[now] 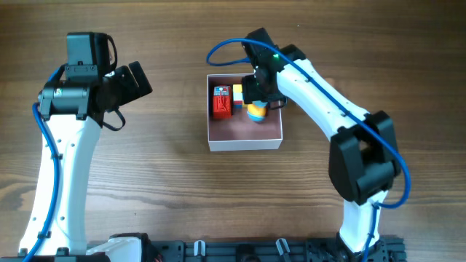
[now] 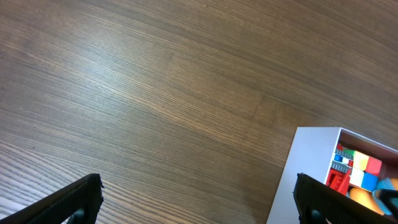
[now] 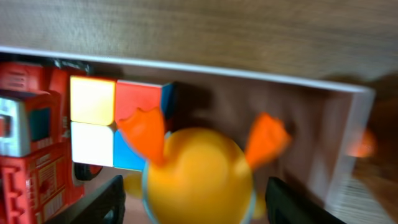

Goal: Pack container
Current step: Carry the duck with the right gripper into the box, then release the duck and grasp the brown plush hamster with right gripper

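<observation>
Right arm [image 1: 328, 102] comes in from my lower right. The elbow is bent near the front edge, the forearm angles up and left, and the wrist tips down over the container [image 1: 246, 143]. Right gripper [image 3: 194, 198] hangs low in the box's far right part with its jaws spread. One dark finger [image 3: 99, 202] stands on each side of a yellow toy [image 3: 199, 177] with orange feet. I see a gap on both sides, so it reads as open and not clamping. The wrist view is blurred, so that gap is not crisp.

The container sits on the wood table [image 1: 160, 182] around the middle, a bit right of centre, between the two arms. Along its far wall there is a red toy [image 1: 221, 102] at the left and a multi-colour cube [image 1: 237, 93] just beside it. The yellow toy is just to the right of the cube; I can't tell whether they touch.

Left arm [image 1: 62, 160] rises from the lower left, with the wrist bent over to the right. Left gripper [image 1: 138, 80] points toward the container but is well apart from it. In its wrist view the fingers [image 2: 68, 202] are wide apart over the wood, gripping nothing, so it is open. The container's near corner shows at the right edge of that view.
</observation>
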